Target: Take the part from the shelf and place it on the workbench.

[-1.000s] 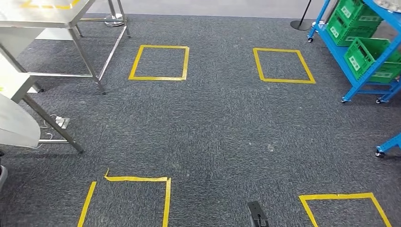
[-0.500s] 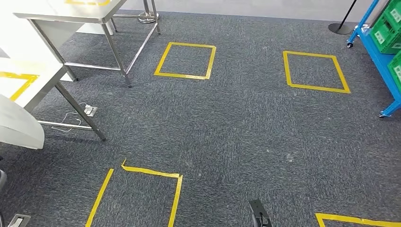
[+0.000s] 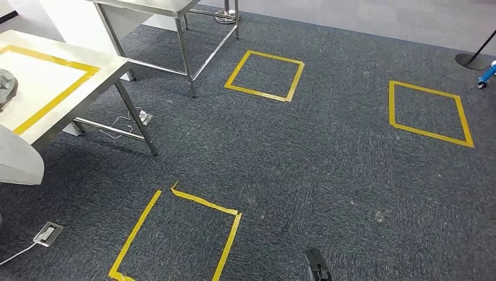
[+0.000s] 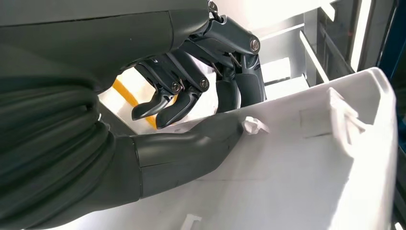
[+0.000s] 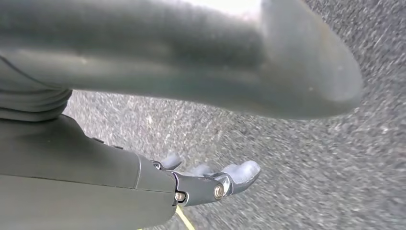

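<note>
Left robot hand (image 4: 201,96) grasps the white part (image 4: 306,158) (thumb on its face, fingers over its rim). Right robot hand (image 5: 210,184) hangs released above the carpet (image 3: 304,158); surface (image 3: 52,93) stands nearby.

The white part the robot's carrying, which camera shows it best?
The left wrist view: the white part is close up, with the left hand gripping its edge. The head view catches just a rounded white piece at its left edge. In the right wrist view, I can't identify it.
</note>
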`<control>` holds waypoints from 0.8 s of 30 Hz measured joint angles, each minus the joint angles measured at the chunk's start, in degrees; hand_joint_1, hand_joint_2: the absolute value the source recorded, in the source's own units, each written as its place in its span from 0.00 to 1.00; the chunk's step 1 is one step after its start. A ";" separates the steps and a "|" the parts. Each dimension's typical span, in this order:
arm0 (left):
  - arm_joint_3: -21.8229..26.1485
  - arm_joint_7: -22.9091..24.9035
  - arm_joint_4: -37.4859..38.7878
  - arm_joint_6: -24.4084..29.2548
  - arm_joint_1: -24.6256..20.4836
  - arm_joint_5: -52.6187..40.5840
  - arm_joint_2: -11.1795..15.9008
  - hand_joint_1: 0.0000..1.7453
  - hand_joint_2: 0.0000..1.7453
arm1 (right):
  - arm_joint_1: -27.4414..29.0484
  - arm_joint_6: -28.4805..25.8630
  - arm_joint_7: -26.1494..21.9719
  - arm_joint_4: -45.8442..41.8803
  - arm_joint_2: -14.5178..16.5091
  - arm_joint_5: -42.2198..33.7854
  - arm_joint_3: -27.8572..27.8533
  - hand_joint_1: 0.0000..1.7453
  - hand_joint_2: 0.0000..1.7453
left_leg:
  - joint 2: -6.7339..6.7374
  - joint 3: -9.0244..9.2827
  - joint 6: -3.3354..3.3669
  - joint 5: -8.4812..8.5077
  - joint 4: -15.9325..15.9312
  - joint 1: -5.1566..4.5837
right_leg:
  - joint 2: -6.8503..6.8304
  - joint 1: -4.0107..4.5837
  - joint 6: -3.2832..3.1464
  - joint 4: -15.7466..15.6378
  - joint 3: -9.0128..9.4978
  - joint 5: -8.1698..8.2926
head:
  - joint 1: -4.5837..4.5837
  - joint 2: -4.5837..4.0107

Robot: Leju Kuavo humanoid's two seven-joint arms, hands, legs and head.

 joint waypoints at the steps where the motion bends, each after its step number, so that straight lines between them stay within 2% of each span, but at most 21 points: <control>1: 0.01 0.07 -0.05 0.02 0.09 0.01 -0.10 1.00 1.00 | 0.10 0.00 0.01 0.00 0.00 0.02 -0.01 0.00 0.00 | -0.68 -0.13 0.09 0.09 0.01 0.12 | 1.26 -0.16 0.28 3.81 -1.78 -1.78 | 0.05 0.00; 2: 0.02 0.13 -0.10 0.02 0.30 0.01 -0.20 1.00 1.00 | 0.21 0.00 0.02 0.00 -0.01 0.01 -0.02 0.00 0.00 | -1.42 -0.26 0.12 0.18 0.05 0.21 | 1.84 -0.33 0.51 7.49 -3.53 -3.14 | 0.10 0.00; 3: 0.03 0.21 -0.12 0.02 0.57 0.02 -0.28 1.00 1.00 | 0.27 -0.01 0.03 0.00 -0.03 0.01 -0.03 0.00 0.00 | -2.21 -0.37 0.07 0.23 0.12 0.31 | 2.02 -0.48 0.67 9.70 -4.63 -3.56 | 0.10 0.00; 4: 0.04 0.30 -0.14 0.02 0.82 0.02 -0.31 1.00 1.00 | 0.28 -0.01 0.04 0.00 -0.04 -0.02 -0.04 0.00 0.00 | -3.01 -0.45 -0.03 0.28 0.23 0.43 | 2.09 -0.63 0.79 9.83 -4.74 -2.91 | 0.10 0.00; 5: 0.05 0.36 -0.17 0.02 1.00 0.02 -0.32 1.00 1.00 | 0.25 -0.01 0.04 0.00 -0.04 -0.04 -0.05 0.00 0.00 | -3.79 -0.50 -0.20 0.30 0.38 0.59 | 2.29 -0.82 0.89 7.74 -3.74 -1.35 | 0.10 0.00; 6: 0.06 0.39 -0.25 0.04 1.09 0.02 -0.36 1.00 1.00 | 0.23 -0.01 0.04 0.00 -0.04 -0.07 -0.05 0.00 0.00 | -4.54 -0.56 -0.43 0.26 0.59 0.76 | 2.95 -1.07 1.01 4.00 -1.88 0.66 | 0.11 0.00; 8: 0.07 0.48 -0.52 0.15 0.99 -0.03 -0.53 1.00 1.00 | 0.21 -0.01 0.06 0.00 -0.03 -0.13 -0.07 0.00 0.00 | -5.96 -0.98 -1.21 0.19 1.11 0.89 | 5.27 -1.54 1.18 -2.85 1.48 2.85 | 0.08 0.00; 9: 0.07 0.60 -0.67 0.25 0.92 -0.10 -0.66 1.00 1.00 | 0.21 -0.02 0.07 0.00 -0.03 -0.15 -0.08 0.00 0.00 | -6.64 -1.26 -1.68 0.26 1.22 0.92 | 5.97 -1.63 1.09 -4.62 2.30 3.10 | 0.07 0.00; 10: 0.07 0.77 -0.76 0.40 0.86 -0.19 -0.73 1.00 1.00 | 0.20 -0.03 0.08 0.00 -0.02 -0.19 -0.10 0.00 0.00 | -7.33 -1.50 -2.17 0.46 1.15 0.98 | 6.09 -1.55 0.82 -5.10 2.47 2.86 | 0.07 0.00; 12: 0.09 1.17 -0.81 0.62 0.82 -0.32 -0.69 1.00 1.00 | 0.10 -0.04 0.03 0.00 -0.01 -0.23 -0.14 0.00 0.00 | -8.25 -1.87 -3.02 0.88 0.80 1.22 | 4.74 -1.45 -0.08 -5.40 2.60 3.22 | 0.13 0.00; 13: 0.12 1.33 -0.76 0.69 0.70 -0.34 -0.53 1.00 1.00 | 0.02 -0.03 -0.01 0.00 -0.01 -0.24 -0.15 0.00 0.00 | -7.44 -2.20 -3.31 0.60 1.19 1.20 | 4.18 -1.46 -0.56 -5.62 2.68 3.46 | -0.03 0.00; 14: 0.14 1.44 -0.69 0.70 0.41 -0.36 -0.40 1.00 1.00 | -0.02 -0.02 -0.03 0.00 -0.01 -0.22 -0.16 0.00 0.00 | -5.93 -2.99 -3.53 -0.38 2.70 1.12 | 3.58 -1.49 -0.95 -5.84 2.73 3.69 | -0.24 0.00; 16: 0.17 1.55 -0.45 0.69 -0.19 -0.40 -0.30 1.00 1.00 | 0.14 0.00 -0.03 0.00 -0.02 -0.17 -0.18 0.00 0.00 | -2.43 -5.78 -3.81 -3.90 9.06 0.95 | 2.40 -1.30 -1.42 -6.00 2.66 3.83 | -0.69 0.00; 17: 0.17 1.57 -0.29 0.69 -0.34 -0.43 -0.35 1.00 1.00 | 0.26 0.01 -0.02 0.00 -0.02 -0.15 -0.19 0.00 0.00 | -1.65 -7.43 -3.93 -5.57 12.92 0.97 | 1.71 -1.18 -1.52 -6.00 2.63 3.79 | -0.74 0.00; 18: 0.17 1.59 -0.13 0.68 -0.33 -0.46 -0.40 1.00 1.00 | 0.32 0.01 -0.03 0.00 -0.02 -0.14 -0.19 0.00 0.00 | -1.37 -8.53 -3.98 -6.43 15.60 0.98 | 1.03 -1.09 -1.58 -5.99 2.63 3.75 | -0.74 0.00; 19: 0.17 1.61 0.02 0.68 -0.30 -0.47 -0.41 1.00 1.00 | 0.31 0.02 -0.04 0.00 -0.02 -0.12 -0.20 0.00 0.00 | -1.25 -8.70 -3.95 -6.27 16.36 0.97 | 0.34 -1.02 -1.63 -5.98 2.64 3.72 | -0.75 0.00; 20: 0.17 1.62 0.14 0.68 -0.31 -0.48 -0.41 1.00 1.00 | 0.28 0.03 -0.08 0.00 -0.01 -0.11 -0.20 0.00 0.00 | -1.07 -7.82 -3.82 -5.17 14.96 0.93 | -0.30 -0.94 -1.64 -5.98 2.67 3.69 | -0.75 0.00; 21: 0.17 1.63 0.19 0.68 -0.42 -0.49 -0.41 1.00 1.00 | 0.24 0.04 -0.14 0.00 -0.01 -0.10 -0.20 0.00 0.00 | -0.46 -5.83 -3.55 -3.36 11.42 0.82 | -0.96 -0.86 -1.63 -5.97 2.75 3.64 | -0.75 0.00; 23: 0.17 1.62 0.19 0.68 -0.84 -0.51 -0.48 1.00 1.00 | 0.20 0.05 -0.22 0.00 0.00 -0.09 -0.20 0.00 0.00 | 2.09 -1.79 -2.65 -0.90 3.88 0.20 | -2.20 -0.59 -1.43 -5.94 2.90 3.49 | -0.73 0.00; 24: 0.17 1.61 0.18 0.68 -1.05 -0.51 -0.55 1.00 1.00 | 0.19 0.06 -0.25 0.00 0.00 -0.09 -0.20 0.00 0.00 | 2.92 -0.62 -2.17 -0.37 1.58 -0.12 | -2.82 -0.44 -1.25 -5.92 2.97 3.41 | -0.69 0.00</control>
